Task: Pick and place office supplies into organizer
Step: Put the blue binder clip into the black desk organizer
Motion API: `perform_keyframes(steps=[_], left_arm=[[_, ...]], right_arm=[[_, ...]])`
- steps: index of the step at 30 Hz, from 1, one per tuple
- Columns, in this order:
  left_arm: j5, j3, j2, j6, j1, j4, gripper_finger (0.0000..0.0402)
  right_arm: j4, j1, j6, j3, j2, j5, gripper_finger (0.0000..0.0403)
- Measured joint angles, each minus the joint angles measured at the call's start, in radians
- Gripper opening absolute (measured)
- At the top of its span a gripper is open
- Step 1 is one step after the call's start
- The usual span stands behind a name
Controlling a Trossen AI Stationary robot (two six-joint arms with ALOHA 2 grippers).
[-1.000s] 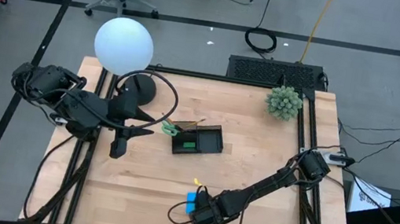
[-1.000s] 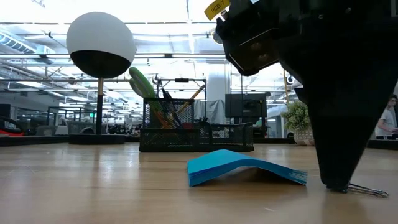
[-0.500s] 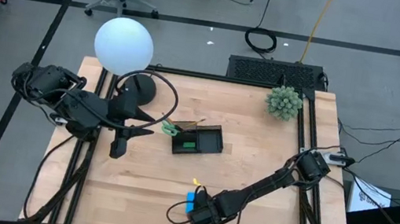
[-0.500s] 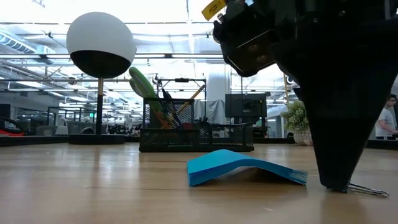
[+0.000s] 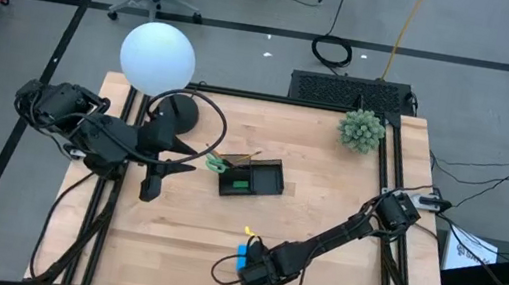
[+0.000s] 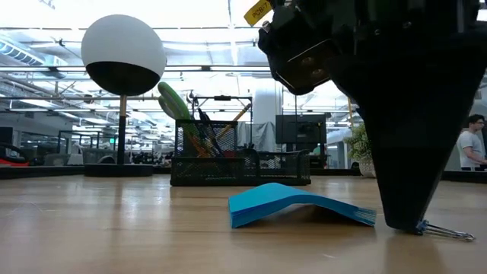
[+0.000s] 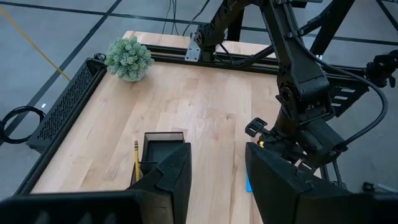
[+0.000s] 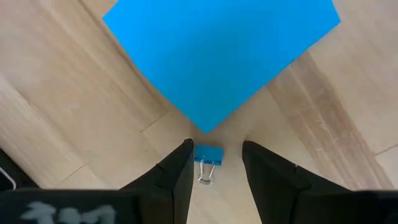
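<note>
My right gripper (image 8: pixel 216 163) points down near the table's near edge, open, with a finger on each side of a small blue binder clip (image 8: pixel 208 154). The clip lies on the wood, its wire handles (image 6: pixel 445 232) sticking out past the gripper (image 6: pixel 402 222). Just beyond it lies the blue square note pad (image 8: pixel 217 56) (image 5: pixel 243 253), bowed up at one edge (image 6: pixel 297 202). The black organizer (image 5: pixel 251 178) (image 6: pixel 228 164) stands mid-table and holds pencils and green-handled scissors (image 5: pixel 216 164). My left gripper (image 7: pixel 217 180) (image 5: pixel 152 188) hangs open at the table's left. My right gripper comes at the binder clip's blue body (image 8: pixel 208 154) from above. One finger (image 8: pixel 177 180) lies right beside the clip's edge, the other (image 8: pixel 267 180) stands apart from it. I cannot tell whether either touches. The clip lies flat on the table.
A lamp with a white globe (image 5: pixel 157 57) and a round black base (image 5: pixel 178 111) stands at the far left. A fuzzy green plant ball (image 5: pixel 361 130) sits in the far right corner. A person (image 6: pixel 473 144) shows in the room beyond. Bare wood lies between organizer and note pad.
My right gripper has drifted slightly over the clip. The clip and the note pad have stayed where they were.
</note>
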Motion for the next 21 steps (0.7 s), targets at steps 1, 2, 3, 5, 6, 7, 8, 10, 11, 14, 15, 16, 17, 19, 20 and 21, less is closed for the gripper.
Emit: perform_keyframes(steps=[1,2,3,5,6,7,8,10,11,14,15,16,17,19,20,21], left_arm=[[0.000,0.000,0.000,0.000,0.000,0.000,0.0145],[0.000,0.000,0.000,0.000,0.000,0.000,0.0145],[0.000,0.000,0.000,0.000,0.000,0.000,0.0145],[0.000,0.000,0.000,0.000,0.000,0.000,0.0145],[0.000,0.000,0.000,0.000,0.000,0.000,0.0145],[0.000,0.000,0.000,0.000,0.000,0.000,0.0145],[0.000,0.000,0.000,0.000,0.000,0.000,0.0145],[0.000,0.000,0.000,0.000,0.000,0.000,0.0145],[0.000,0.000,0.000,0.000,0.000,0.000,0.0145],[0.000,0.000,0.000,0.000,0.000,0.000,0.0145],[0.000,0.000,0.000,0.000,0.000,0.000,0.0145],[0.000,0.000,0.000,0.000,0.000,0.000,0.0145],[0.000,0.000,0.000,0.000,0.000,0.000,0.0145],[0.000,0.000,0.000,0.000,0.000,0.000,0.0145],[0.000,0.000,0.000,0.000,0.000,0.000,0.0145],[0.000,0.000,0.000,0.000,0.000,0.000,0.0145]], right_arm=[[-0.002,-0.001,0.000,0.000,0.000,0.003,0.0134],[-0.004,-0.001,0.004,0.000,0.000,0.006,0.0134],[-0.008,-0.001,0.018,0.000,0.000,0.012,0.0134],[-0.018,-0.005,0.050,0.000,0.001,0.028,0.0134],[-0.022,-0.007,0.060,0.000,0.001,0.030,0.0134],[-0.024,-0.010,0.064,0.000,0.001,0.030,0.0134],[-0.026,-0.012,0.065,0.000,0.001,0.030,0.0134],[-0.028,-0.012,0.073,0.000,0.001,0.036,0.0134],[-0.030,-0.012,0.079,0.000,0.001,0.042,0.0134],[-0.033,-0.012,0.087,-0.001,0.001,0.058,0.0134],[-0.034,-0.012,0.090,-0.001,0.001,0.059,0.0134],[-0.034,-0.012,0.090,-0.001,0.001,0.059,0.0134],[-0.033,-0.012,0.088,-0.001,0.000,0.059,0.0134],[-0.034,-0.007,0.063,0.000,0.000,0.058,0.0134],[-0.039,-0.005,0.049,0.005,0.001,0.058,0.0134],[-0.044,-0.005,0.032,0.012,0.001,0.058,0.0134]])
